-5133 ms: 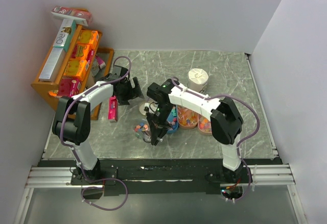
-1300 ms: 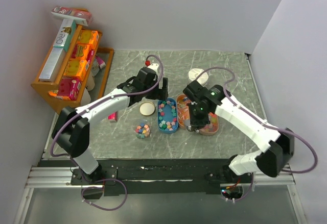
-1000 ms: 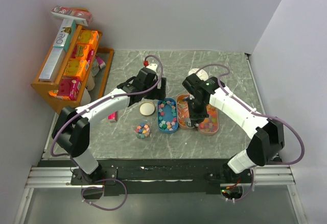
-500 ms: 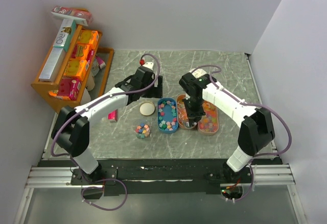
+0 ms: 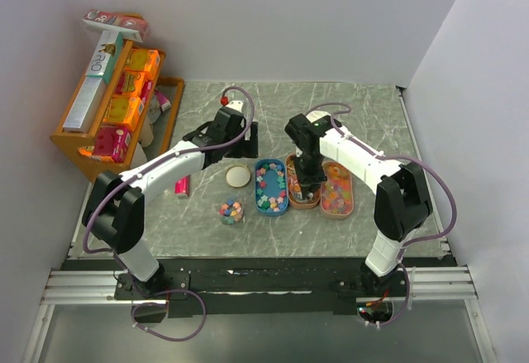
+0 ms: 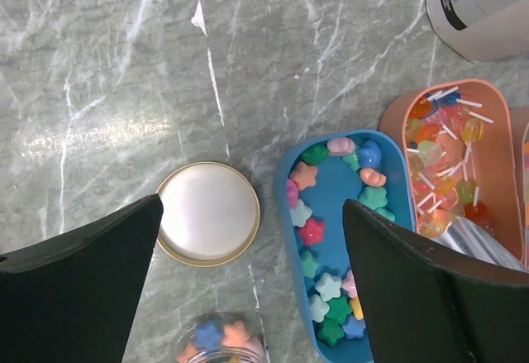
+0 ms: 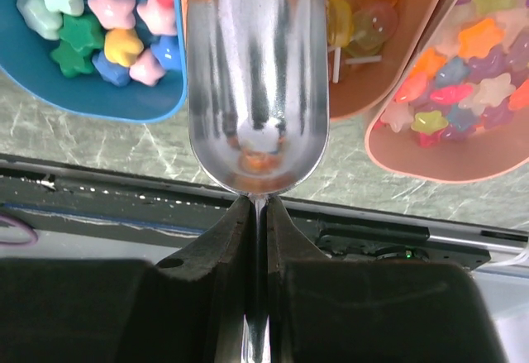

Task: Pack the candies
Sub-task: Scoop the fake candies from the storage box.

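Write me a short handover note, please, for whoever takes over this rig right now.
Left gripper: open and empty, hovering above the lid and the blue tray.
Right gripper: shut on the handle of the metal scoop, whose mouth is in the middle peach tray among lollipop-style sweets.
Candies: star shapes in the blue tray, more in the right-hand peach tray, and a few in the small jar.
Done: the jar is open and partly filled, with the lid lying beside it.
Left: scoop more into the jar, then probably refit the lid.
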